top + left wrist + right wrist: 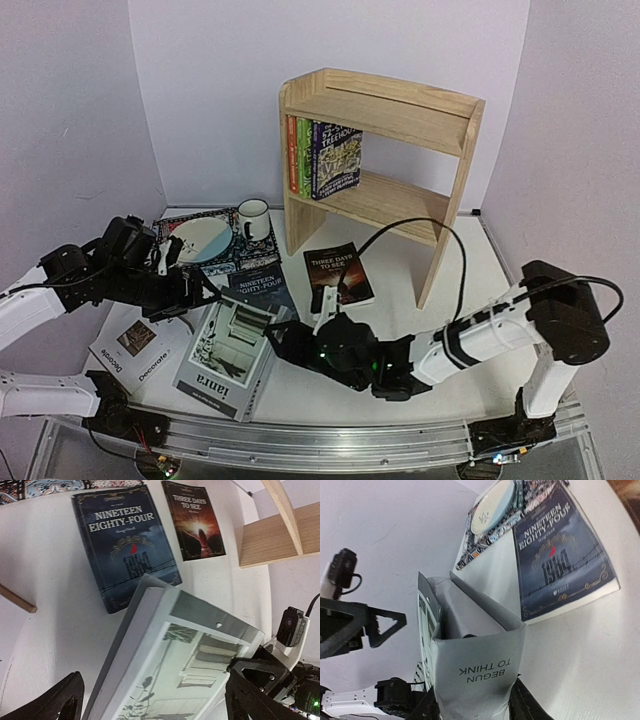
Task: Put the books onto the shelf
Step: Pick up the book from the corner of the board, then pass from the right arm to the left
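Right gripper (pixel 476 706) clamps grey book (pixel 225 360) edge; left gripper (pixel 150 700) wide open nearby.

One shelf (pixel 390 105) holds three paperbacks (pixel 335 160), four other titles sit off it, Decorate (pixel 135 355), ianra (pixel 215 368), Nineteen Eighty-Four (pixel 258 285) and Three Days to See (pixel 338 270), beside one placemat (pixel 225 258), one plate (pixel 200 240) and one mug (pixel 252 218).

I'm standing in a robotics lab: plain white panels (pixel 210 90) are boxing in a white table (pixel 300 395), the left arm (pixel 40 300) and right arm (pixel 480 335) are sitting bolted to an aluminium rail (pixel 330 445), and a cable (pixel 440 228) is looping before a pine shelf (pixel 380 110).
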You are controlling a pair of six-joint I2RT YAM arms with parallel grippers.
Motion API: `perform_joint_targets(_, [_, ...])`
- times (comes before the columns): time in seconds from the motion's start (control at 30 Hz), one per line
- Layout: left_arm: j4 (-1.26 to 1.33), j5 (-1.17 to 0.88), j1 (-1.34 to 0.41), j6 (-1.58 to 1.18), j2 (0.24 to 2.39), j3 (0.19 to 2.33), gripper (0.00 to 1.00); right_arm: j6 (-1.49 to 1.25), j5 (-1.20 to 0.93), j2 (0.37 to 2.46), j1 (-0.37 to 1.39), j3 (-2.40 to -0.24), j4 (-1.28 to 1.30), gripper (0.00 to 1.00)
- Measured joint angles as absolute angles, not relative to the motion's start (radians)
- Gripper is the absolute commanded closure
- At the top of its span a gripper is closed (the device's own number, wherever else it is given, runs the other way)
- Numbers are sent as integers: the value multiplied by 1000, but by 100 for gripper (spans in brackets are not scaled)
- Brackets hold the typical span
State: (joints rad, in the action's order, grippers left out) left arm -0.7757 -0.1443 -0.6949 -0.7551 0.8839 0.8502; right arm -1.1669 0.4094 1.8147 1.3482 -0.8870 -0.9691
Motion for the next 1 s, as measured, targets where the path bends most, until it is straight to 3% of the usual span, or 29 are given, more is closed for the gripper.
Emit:
perform_joint_targets(0.27, [-610, -178, -694, -755, 872, 830, 0, -1016, 525, 1566, 1324, -843, -803, 65])
perform_joint_targets(0.47, [-638, -66, -693, -741, 856, 990, 0, -912, 601, 1475, 1271, -896, -637, 65])
perform_joint_targets(1.0, [-531, -39, -693, -683, 923, 1079, 1, -607, 687, 1469, 1156, -1376, -530, 65])
